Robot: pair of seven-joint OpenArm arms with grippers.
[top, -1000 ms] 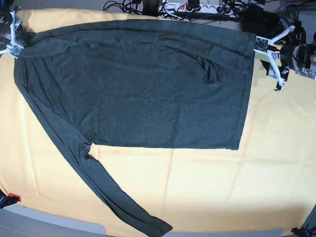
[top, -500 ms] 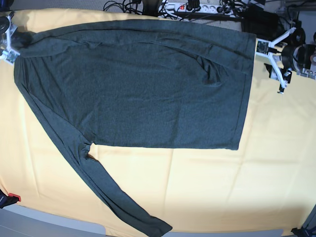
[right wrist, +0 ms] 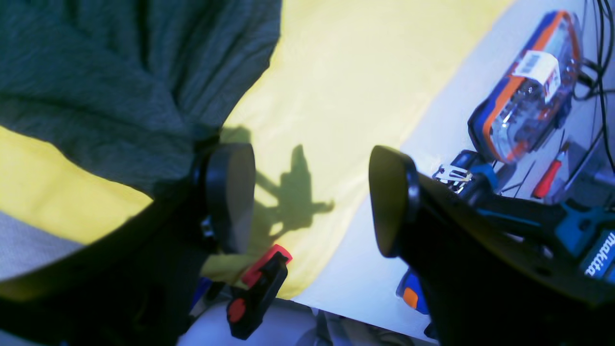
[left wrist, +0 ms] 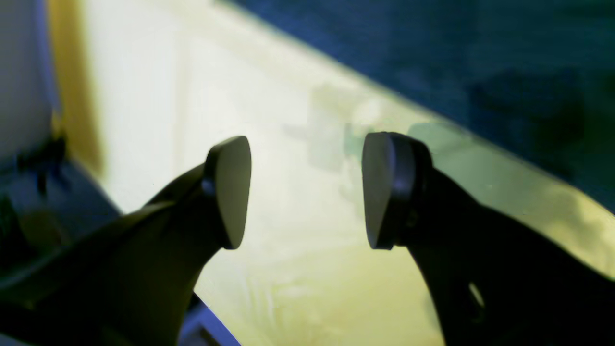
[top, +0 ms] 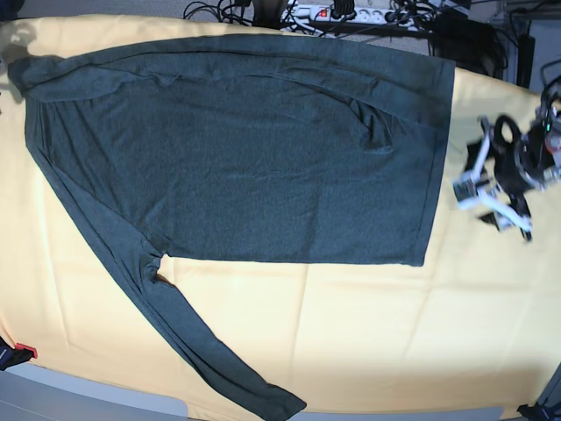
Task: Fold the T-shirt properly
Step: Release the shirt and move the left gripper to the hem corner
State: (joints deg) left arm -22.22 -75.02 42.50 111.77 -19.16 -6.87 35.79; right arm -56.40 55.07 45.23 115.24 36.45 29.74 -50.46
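Base view: T-shirt (top: pixel 254 149) laid flat on yellow cloth (top: pixel 394 324), left gripper (top: pixel 491 189) part open, right gripper out of view, nothing held

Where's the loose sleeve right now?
In the base view, the T-shirt's free sleeve trails diagonally toward the lower right, its cuff near the yellow cloth's bottom edge.

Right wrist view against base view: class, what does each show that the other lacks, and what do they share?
Only the right wrist view shows the open right gripper and a teal power tool. Only the base view shows the whole T-shirt, its long sleeve and the left gripper. Both show a red-and-black clamp and the T-shirt on the yellow cloth.
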